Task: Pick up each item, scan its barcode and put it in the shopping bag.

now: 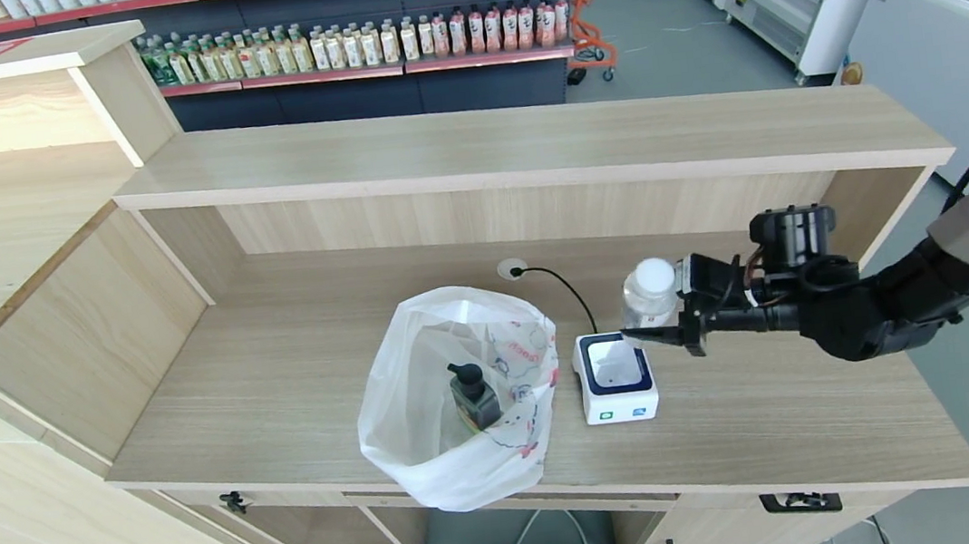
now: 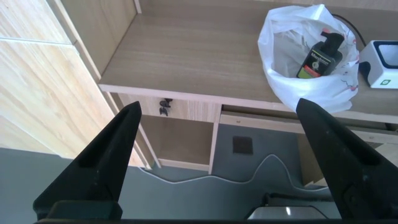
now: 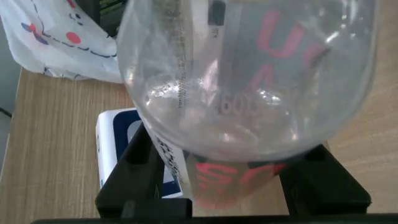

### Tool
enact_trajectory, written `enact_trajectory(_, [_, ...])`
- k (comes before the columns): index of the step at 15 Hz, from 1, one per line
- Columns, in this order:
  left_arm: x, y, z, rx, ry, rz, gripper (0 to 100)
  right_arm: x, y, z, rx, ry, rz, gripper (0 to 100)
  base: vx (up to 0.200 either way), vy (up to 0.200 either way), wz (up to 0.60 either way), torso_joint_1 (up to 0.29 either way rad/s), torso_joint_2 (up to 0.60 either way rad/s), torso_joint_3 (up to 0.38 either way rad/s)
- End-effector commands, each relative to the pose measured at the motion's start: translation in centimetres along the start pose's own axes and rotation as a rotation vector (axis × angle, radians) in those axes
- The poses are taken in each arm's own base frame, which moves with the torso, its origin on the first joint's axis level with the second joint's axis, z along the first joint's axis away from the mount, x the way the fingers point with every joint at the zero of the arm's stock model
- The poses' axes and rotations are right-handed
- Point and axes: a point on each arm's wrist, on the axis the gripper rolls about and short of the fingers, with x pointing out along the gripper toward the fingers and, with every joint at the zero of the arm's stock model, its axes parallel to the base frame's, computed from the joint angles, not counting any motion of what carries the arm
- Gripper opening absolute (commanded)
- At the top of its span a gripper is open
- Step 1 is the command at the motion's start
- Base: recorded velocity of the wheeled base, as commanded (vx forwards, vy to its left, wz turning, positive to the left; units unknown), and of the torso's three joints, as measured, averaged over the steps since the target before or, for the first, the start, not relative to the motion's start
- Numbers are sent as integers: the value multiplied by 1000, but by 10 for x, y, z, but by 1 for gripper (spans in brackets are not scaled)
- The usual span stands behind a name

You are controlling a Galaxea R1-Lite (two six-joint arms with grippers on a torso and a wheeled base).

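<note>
Right gripper [image 1: 662, 325] pinches the clear water bottle [image 1: 647, 301] around its body. The bottle is off the counter [image 1: 295, 367], just over the far right corner of the barcode scanner [image 1: 615, 377], which sits beside the shopping bag [image 1: 419, 462].

Left gripper [image 2: 219, 106]: fingers spread, nothing held, out past the counter's front edge.

Handling (judged): thin smooth plastic, so likely slippery and easily dented. Fill level unclear, weight uncertain. Best hold is mid-body across the label, with a moderate squeeze.

Long axis near upright, white cap uppermost, base toward the scanner.
</note>
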Motion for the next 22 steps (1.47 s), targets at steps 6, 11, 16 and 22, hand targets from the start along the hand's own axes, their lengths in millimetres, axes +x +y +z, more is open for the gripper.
enact_trajectory(6, [0,0,0,0,0,0,100,-116,-12,107,711,44,-430,0,0,0,0,0,0,0])
enact_trajectory(11, [0,0,0,0,0,0,100,-112,6,115,827,43,-428,0,0,0,0,0,0,0])
enact_trajectory(16, [0,0,0,0,0,0,100,-83,9,121,856,-36,-370,0,0,0,0,0,0,0])
enact_trajectory(22, [0,0,0,0,0,0,100,-29,18,78,825,-3,-387,0,0,0,0,0,0,0])
